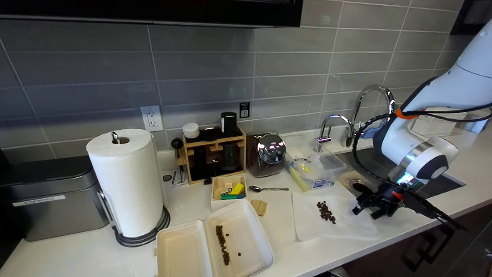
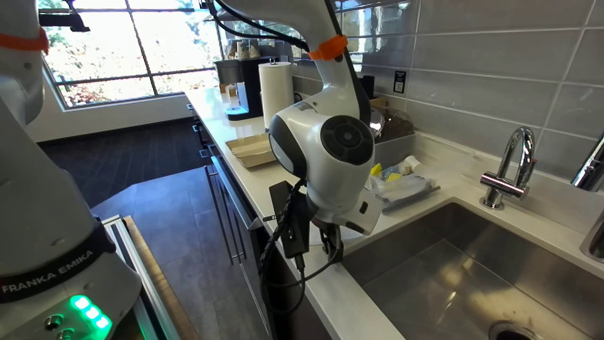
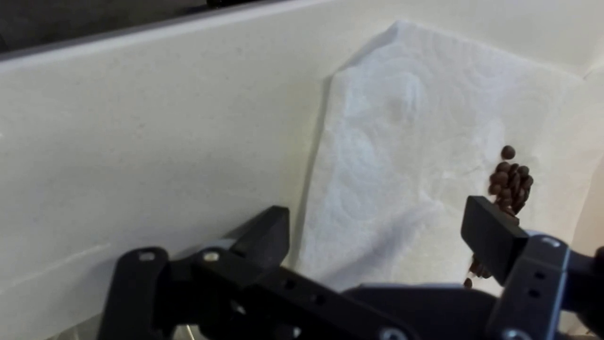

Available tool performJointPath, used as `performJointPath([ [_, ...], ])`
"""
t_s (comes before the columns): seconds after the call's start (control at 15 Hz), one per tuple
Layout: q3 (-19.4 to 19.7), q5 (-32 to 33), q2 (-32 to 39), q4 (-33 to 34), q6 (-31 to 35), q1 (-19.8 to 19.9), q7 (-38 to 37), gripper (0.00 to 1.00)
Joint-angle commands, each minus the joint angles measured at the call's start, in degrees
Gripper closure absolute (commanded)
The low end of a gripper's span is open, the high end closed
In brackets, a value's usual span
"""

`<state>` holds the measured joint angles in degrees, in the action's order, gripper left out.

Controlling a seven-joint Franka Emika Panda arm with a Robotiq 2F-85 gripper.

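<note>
My gripper is open and empty above the right part of a white paper sheet on the counter. In the wrist view the gripper has its fingers wide apart. The sheet lies below and between them. A small pile of round brown pieces lies on the sheet. The pieces are partly hidden by the right finger in the wrist view. An open white clamshell container holds more brown pieces. In an exterior view the gripper is mostly hidden by the wrist.
A metal spoon, a wooden piece and a small white box of coloured blocks lie nearby. A clear plastic bin, a jar and a paper towel roll stand behind. The sink and faucet are beside the arm.
</note>
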<state>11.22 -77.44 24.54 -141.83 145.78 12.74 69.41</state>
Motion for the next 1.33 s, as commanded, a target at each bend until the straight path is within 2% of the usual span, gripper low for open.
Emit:
performJointPath([
  [0.0, -1.7, -2.2, 2.1, 1.4, -0.5, 0.0, 1.9, 0.0],
  [1.0, -4.9, -3.8, -0.3, 1.4, -2.5, -0.6, 1.2, 0.0],
  [1.27, -4.7, -3.8, -0.1, 2.4, 0.0, -2.6, -1.0, 0.0],
])
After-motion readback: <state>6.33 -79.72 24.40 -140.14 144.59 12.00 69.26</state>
